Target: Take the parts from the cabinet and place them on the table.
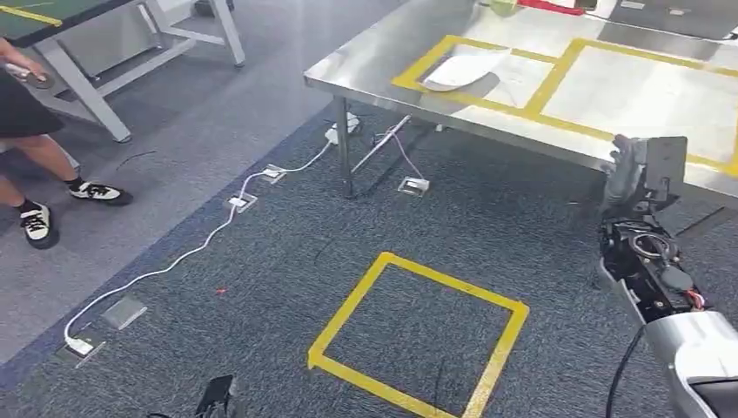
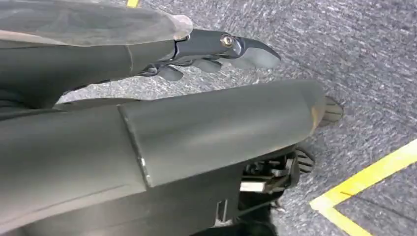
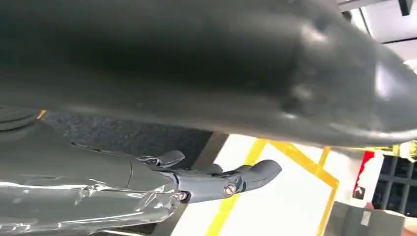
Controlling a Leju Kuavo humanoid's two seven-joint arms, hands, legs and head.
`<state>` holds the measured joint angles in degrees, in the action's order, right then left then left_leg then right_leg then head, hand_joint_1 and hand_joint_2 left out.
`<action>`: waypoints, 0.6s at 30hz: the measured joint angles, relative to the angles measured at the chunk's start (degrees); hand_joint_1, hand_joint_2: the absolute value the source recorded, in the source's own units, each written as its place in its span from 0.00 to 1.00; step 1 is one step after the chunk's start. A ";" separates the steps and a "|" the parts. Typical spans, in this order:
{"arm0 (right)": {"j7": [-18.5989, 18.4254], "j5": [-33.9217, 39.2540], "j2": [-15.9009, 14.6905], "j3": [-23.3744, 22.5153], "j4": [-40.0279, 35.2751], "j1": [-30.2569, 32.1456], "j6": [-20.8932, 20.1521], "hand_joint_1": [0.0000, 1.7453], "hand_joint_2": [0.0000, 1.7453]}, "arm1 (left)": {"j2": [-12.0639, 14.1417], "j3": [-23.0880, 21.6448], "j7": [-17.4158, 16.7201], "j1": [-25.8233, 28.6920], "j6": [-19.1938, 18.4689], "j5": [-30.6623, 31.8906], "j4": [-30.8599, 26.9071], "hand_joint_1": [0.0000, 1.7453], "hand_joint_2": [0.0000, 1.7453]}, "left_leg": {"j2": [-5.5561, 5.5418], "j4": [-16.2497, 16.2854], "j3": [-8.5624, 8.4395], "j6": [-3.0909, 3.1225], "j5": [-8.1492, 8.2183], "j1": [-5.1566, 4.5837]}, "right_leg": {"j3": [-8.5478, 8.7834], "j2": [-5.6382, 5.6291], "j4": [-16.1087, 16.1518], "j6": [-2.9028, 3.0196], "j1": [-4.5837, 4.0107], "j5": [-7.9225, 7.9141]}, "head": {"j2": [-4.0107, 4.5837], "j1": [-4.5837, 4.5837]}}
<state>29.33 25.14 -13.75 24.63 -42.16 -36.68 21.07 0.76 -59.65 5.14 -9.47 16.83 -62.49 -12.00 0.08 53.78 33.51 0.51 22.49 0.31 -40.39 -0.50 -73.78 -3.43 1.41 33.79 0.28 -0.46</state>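
One white part [image 1: 464,68] lies on the steel table [image 1: 383,63].

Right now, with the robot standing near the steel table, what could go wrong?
The right hand is raised close to the table edge and could knock it. The white cable crosses the floor before the table; a foot might catch. The white part already lies in one taped square; another could land on it.

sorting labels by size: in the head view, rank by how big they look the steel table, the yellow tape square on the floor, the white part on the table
1. steel table
2. yellow tape square, though it lies nearer the camera
3. white part
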 joint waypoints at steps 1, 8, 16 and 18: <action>0.00 0.00 0.00 0.00 0.00 0.13 0.00 0.00 0.00 | -0.02 0.00 0.00 0.02 0.00 0.00 0.00 0.00 0.00 | -0.02 0.03 -0.10 0.06 0.06 -0.07 | -0.55 0.01 -0.67 0.05 0.00 -0.58 | 0.00 0.02; 0.00 0.00 0.00 -0.15 -0.15 -0.19 0.00 0.00 0.00 | -0.20 0.00 0.00 0.03 0.00 -0.02 0.00 0.00 0.00 | -0.06 0.45 -0.77 -0.84 0.75 -0.45 | 8.50 0.50 19.09 1.83 -0.98 -9.61 | 0.00 0.07; 0.00 0.00 0.11 -0.44 -0.48 -0.23 0.00 0.00 0.00 | -0.13 0.00 0.00 0.12 0.00 -0.02 0.00 0.00 0.00 | -0.01 20.74 8.93 -2.77 9.82 0.09 | 9.05 0.43 19.92 3.10 -0.30 -10.03 | 0.00 -0.61; 0.00 0.00 0.11 -0.44 -0.48 -0.24 0.00 0.00 0.00 | -0.13 0.00 0.00 0.09 0.00 -0.02 0.00 0.00 0.00 | 0.00 15.12 6.52 -2.87 5.91 0.41 | 9.15 0.30 19.88 2.96 -0.13 -9.95 | 0.00 -0.63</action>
<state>29.33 25.14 -13.64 24.20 -42.64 -36.92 21.07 0.63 -59.65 5.14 -9.37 16.83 -62.51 -12.00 0.08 68.90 40.03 -2.36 28.41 0.72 -31.24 -0.19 -53.90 -0.47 1.28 23.84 0.28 -1.09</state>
